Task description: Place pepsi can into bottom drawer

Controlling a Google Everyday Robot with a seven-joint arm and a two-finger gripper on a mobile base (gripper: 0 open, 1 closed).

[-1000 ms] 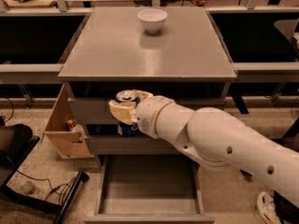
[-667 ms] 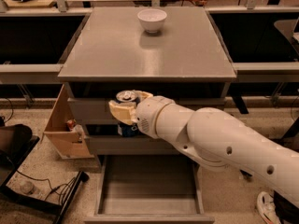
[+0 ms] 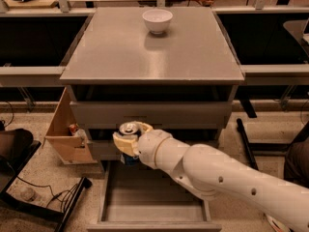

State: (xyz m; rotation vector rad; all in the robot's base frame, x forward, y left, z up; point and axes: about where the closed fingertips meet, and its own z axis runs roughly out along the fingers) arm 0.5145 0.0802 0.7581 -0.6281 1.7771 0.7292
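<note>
**Can held over the open drawer**

From where I stand, the grey cabinet (image 3: 154, 47) fills the middle of the room, its flat top broad and bare apart from one dish. The robot's white arm (image 3: 217, 178) reaches in from the lower right and crosses the cabinet's front at a slant.

Below it the bottom drawer (image 3: 154, 204) is pulled out towards me, and its shallow grey floor is in plain sight. Above that, the top drawer front (image 3: 152, 114) is closed flush. The middle drawer front (image 3: 102, 150) sits behind the robot's wrist.

A wooden box (image 3: 65, 129) leans against the cabinet's left side, with some small items inside that I cannot make out. A white bowl (image 3: 157, 21) rests near the back edge of the cabinet top, well apart from the arm.

The gripper (image 3: 130, 139) hangs in front of the middle drawer, above the back left part of the open tray. Its cream fingers (image 3: 121, 142) are clamped around the pepsi can (image 3: 128, 128). The can stands upright with its silver top facing up and its blue base poking out underneath, and it is off the drawer floor.
</note>
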